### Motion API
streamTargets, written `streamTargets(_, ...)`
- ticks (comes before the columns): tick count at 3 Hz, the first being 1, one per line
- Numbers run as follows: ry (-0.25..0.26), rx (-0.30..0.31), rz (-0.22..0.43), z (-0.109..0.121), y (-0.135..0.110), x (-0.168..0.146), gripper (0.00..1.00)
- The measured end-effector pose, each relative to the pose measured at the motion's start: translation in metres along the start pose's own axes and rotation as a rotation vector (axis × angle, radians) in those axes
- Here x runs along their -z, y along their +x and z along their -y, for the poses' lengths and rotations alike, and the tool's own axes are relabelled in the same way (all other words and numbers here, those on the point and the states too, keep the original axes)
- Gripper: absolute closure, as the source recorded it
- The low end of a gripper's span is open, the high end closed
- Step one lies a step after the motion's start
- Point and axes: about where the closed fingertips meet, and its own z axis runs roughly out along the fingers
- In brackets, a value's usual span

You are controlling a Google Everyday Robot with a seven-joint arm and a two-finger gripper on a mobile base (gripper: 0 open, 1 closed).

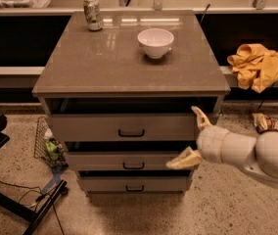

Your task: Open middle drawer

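Note:
The middle drawer (109, 161) is the second of three in a grey-beige cabinet, with a small black bar handle (133, 166). It stands pulled out a little, like the drawers above and below it. My gripper (190, 136) comes in from the right on a white arm, in front of the cabinet's right side. Its fingers are spread wide: the upper fingertip (196, 111) is at the right end of the top drawer (95, 127), the lower fingertip (175, 164) lies over the middle drawer's front, right of the handle. It holds nothing.
On the cabinet top (95, 62) stand a white bowl (155, 42) and a can (92, 13). A yellow cloth (258, 65) lies on a ledge at right. A wire basket (47, 145) and black stand legs (16, 199) are on the floor at left.

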Motion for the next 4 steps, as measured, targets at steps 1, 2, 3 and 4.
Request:
streamTargets(1, -0.013, -0.018, -0.03, -0.023, 0.033, 0.028, 0.0)
streamTargets(2, -0.054, -0.026, -0.067, -0.06, 0.1, 0.063, 0.0)
streamTargets(3, -0.121, -0.005, -0.087, -0.078, 0.139, 0.055, 0.0)
streamTargets(4, -0.2, 0.03, -0.133, -0.087, 0.163, 0.032, 0.0)
